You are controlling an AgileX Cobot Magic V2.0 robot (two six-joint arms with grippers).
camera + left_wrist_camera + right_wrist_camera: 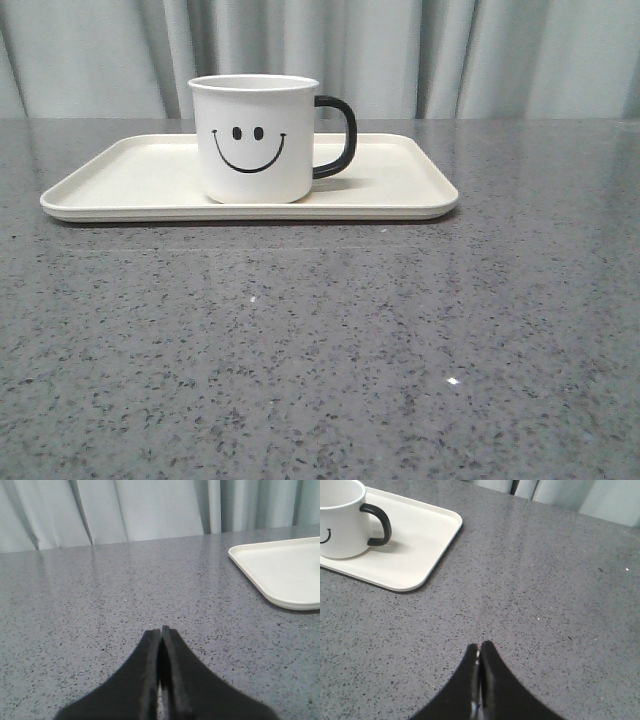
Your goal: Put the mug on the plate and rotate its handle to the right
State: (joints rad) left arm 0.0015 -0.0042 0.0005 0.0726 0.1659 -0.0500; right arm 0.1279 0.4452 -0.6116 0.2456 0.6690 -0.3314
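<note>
The white mug with the black smiley face stands upright on the cream plate, left of the plate's middle. Its black handle points right. The mug, handle and plate also show in the right wrist view; one plate corner shows in the left wrist view. My left gripper is shut and empty over bare table, left of the plate. My right gripper is shut and empty over bare table, right of the plate. Neither gripper shows in the front view.
The grey speckled table runs from the plate to the front edge. A pale curtain hangs behind the table's far edge.
</note>
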